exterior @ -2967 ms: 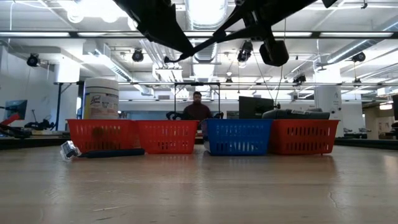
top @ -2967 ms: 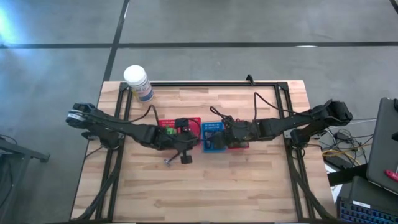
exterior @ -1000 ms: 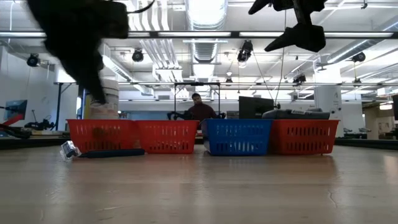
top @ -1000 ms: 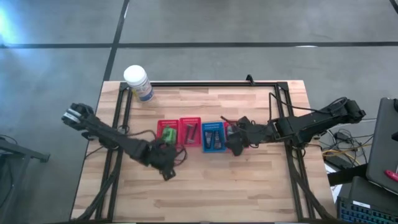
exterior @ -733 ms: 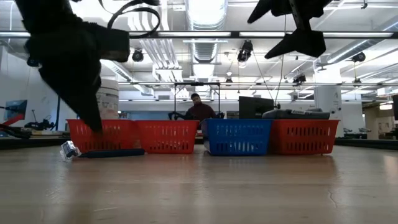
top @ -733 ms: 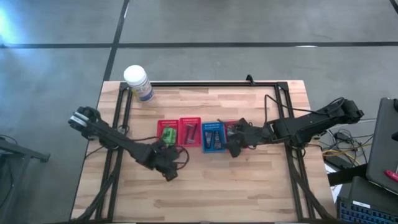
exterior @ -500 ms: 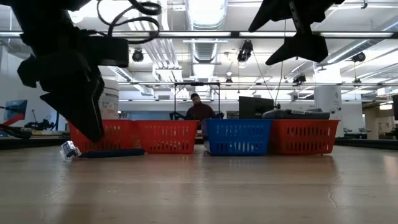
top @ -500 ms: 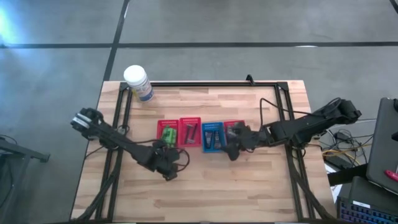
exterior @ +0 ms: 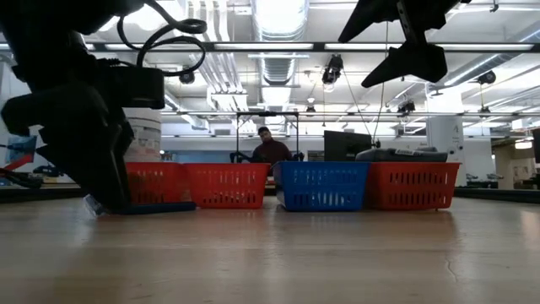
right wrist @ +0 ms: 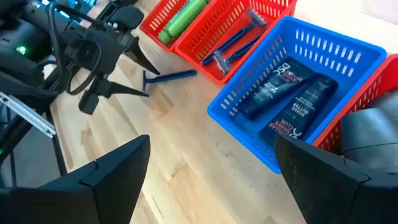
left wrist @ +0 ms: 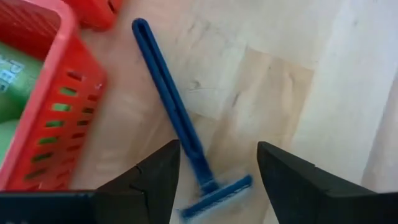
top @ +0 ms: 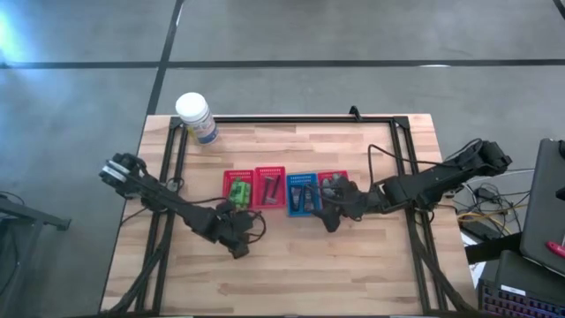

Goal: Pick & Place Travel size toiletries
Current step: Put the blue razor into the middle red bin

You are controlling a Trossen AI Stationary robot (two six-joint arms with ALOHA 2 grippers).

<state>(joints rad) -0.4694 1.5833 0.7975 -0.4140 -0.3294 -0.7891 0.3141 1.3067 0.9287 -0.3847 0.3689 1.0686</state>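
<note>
Four small mesh baskets in a row at centre of high view: three red (top: 269, 187), one blue (top: 302, 194).
Leftmost red basket (right wrist: 176, 17): bright green little bottles (right wrist: 183, 17), count unclear.
Second red basket (right wrist: 233, 37): two dark-blue-handled razors (right wrist: 239, 38).
Blue basket: two dark flat tubes (right wrist: 292, 104) side by side.
Rightmost red basket (top: 333, 184): grey oval bottles (right wrist: 371, 134), count unclear.
One loose blue razor (left wrist: 180, 130) flat on wooden table (top: 353, 265), just beside leftmost basket, below it in high view.
Left gripper (left wrist: 214, 177) low over loose razor, fingers spread either side of handle, nothing held.
Right gripper (top: 331, 215) right of centre, raised, just right of blue basket; fingers wide apart, empty.
One large white lidded jar (top: 195, 117), upper left of table.
</note>
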